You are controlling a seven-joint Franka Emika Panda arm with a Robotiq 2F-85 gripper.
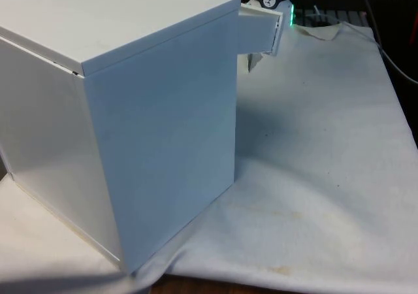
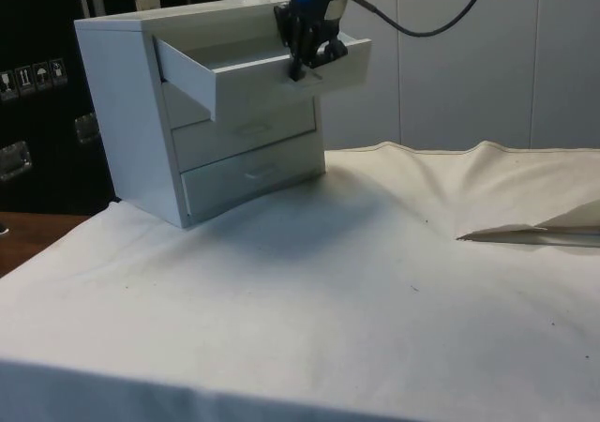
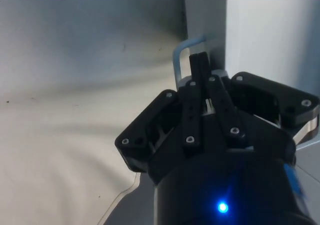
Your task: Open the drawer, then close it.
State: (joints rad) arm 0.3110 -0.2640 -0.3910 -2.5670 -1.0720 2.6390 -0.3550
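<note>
From the side view I have bare white cloth (image 2: 375,300) nearest, then the chest of drawers (image 2: 122,113) with its top drawer (image 2: 253,70) pulled well out. My gripper (image 2: 305,61) is pinched together on the handle (image 3: 182,52). I'd push straight along the drawer's travel, level, so it doesn't jam.

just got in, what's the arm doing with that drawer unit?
The gripper is at the front of the top drawer of the white chest of drawers, and that drawer is pulled well out. In the wrist view the fingers are closed together at the drawer's handle. The two lower drawers are shut. The chest stands on the white cloth.
</note>
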